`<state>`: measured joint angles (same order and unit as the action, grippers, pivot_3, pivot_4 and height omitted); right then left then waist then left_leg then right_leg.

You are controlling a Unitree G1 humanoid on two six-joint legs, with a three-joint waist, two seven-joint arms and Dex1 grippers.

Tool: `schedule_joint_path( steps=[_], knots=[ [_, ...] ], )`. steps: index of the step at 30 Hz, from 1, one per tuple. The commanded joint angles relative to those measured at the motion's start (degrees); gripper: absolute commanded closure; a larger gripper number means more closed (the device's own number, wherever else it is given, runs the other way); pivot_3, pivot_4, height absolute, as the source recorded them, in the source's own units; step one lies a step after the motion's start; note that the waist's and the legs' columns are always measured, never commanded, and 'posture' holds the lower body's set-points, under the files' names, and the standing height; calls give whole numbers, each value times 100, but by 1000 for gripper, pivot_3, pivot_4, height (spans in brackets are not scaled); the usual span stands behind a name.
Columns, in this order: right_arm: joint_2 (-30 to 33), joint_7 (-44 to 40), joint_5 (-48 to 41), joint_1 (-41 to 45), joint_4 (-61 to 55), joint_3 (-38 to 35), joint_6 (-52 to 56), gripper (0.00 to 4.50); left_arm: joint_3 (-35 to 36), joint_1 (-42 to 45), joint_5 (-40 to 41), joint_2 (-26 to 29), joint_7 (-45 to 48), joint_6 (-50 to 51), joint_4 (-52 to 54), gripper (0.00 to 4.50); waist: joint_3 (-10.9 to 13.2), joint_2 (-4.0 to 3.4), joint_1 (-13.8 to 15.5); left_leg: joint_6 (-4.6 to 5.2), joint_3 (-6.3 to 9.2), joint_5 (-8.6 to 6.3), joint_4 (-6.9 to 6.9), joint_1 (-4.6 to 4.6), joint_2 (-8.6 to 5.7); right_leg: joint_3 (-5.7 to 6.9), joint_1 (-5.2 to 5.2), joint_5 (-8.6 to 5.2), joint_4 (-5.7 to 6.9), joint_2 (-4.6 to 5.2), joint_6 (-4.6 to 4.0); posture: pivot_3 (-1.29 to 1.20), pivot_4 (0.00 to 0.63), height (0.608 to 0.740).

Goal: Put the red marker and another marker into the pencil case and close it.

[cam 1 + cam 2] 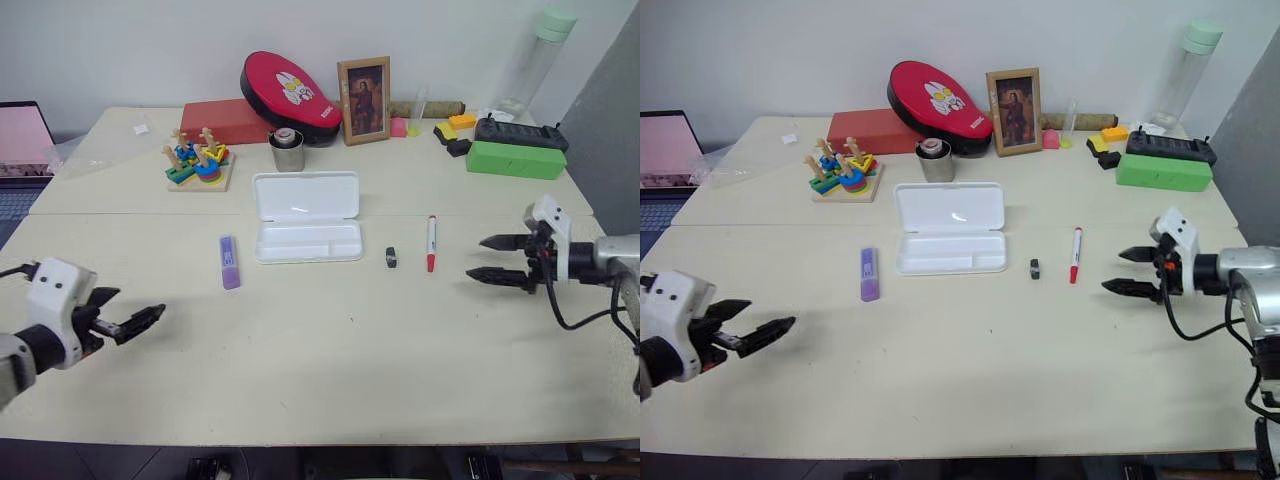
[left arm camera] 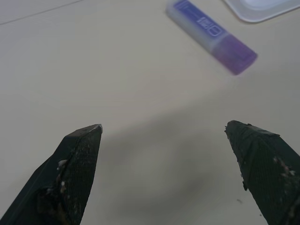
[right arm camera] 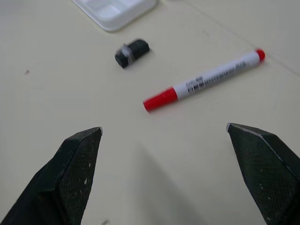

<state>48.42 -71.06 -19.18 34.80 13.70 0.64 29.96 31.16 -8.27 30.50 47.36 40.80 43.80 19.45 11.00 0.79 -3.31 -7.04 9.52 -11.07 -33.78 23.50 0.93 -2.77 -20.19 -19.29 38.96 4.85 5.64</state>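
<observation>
Your right claw (image 1: pixel 484 257) and left claw (image 1: pixel 140 321) are both spread and empty; bring the right one squarely over the red marker (image 1: pixel 431 243) barrel; pinch mid-length.

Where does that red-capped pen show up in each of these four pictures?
Left eye view: red marker, right of centre on the table.
Right eye view, right of centre.
Left wrist view: not in it.
Right wrist view, lying slanted.
Shared landmark: small black piece between it and the pencil case.

Glossy white plastic pencil case (image 1: pixel 306 216); matt table (image 1: pixel 320 350).
</observation>
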Motion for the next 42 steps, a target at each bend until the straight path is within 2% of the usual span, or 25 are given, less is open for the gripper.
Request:
schedule_joint_path(
  steps=[1, 5, 11, 19, 28, 31, 34, 42],
  knots=[
    [-638, 101, 138, 625, -76, 442, -211, 20, -853, 779, 356, -565, -235, -90, 638, 0, -1, 2, 4, -1, 3, 1, -2, 0, 1, 3, 2, 1, 0, 0, 1, 0, 150, 740],
    [-1363, 191, 424, 1042, 345, 879, -562, 20, -1510, 1413, 285, -1094, -366, -324, 652, 0, -6, 12, 3, -3, 4, 2, -15, 3, -2, 2, 6, 6, -1, 0, 8, 0, 150, 740],
    [-2126, 190, 820, 1343, 995, 1349, -1166, 20, -2354, 1883, 237, -1463, -374, -385, 675, 0, -6, 12, -1, -18, 4, 11, -10, 11, -2, 4, -1, 6, -5, 0, 8, 0, 150, 740],
    [-2965, 346, 1292, 1827, 2055, 1603, -1870, 20, -2620, 2018, 195, -1615, -461, -425, 632, 0, -5, 11, -50, -19, 7, 12, -13, 6, -2, 5, -1, 6, 3, 0, 8, 0, 150, 740],
    [-3342, 420, 2176, 2251, 3386, 2057, -2678, 20, -2662, 1902, 195, -1698, -630, -406, 730, 0, -5, 10, -88, -20, 9, 12, -12, 6, -3, 7, -1, 6, 4, 0, 8, 0, 150, 740],
    [-3369, 364, 2358, 2330, 3558, 2138, -2758, 518, -2626, 1878, 205, -1722, -677, -412, 753, 0, -6, 10, -98, -20, 10, 12, -12, 5, -3, 7, 0, 6, 5, 0, 8, 0, 150, 740],
    [-3467, 566, 2444, 2494, 3805, 2048, -2917, 1385, -2558, 1849, 247, -1748, -724, -416, 783, 0, -6, 10, -106, -20, 11, 12, -13, 4, -3, 8, 2, 6, 5, 0, 8, 0, 150, 740],
    [-3515, 490, 2490, 2631, 4063, 1936, -3229, 3400, -2451, 1822, 307, -1697, -703, -427, 762, 0, -6, 10, -135, -20, 12, 13, -13, 3, -3, 8, 2, 6, 7, 0, 8, 0, 150, 740]
  ],
)
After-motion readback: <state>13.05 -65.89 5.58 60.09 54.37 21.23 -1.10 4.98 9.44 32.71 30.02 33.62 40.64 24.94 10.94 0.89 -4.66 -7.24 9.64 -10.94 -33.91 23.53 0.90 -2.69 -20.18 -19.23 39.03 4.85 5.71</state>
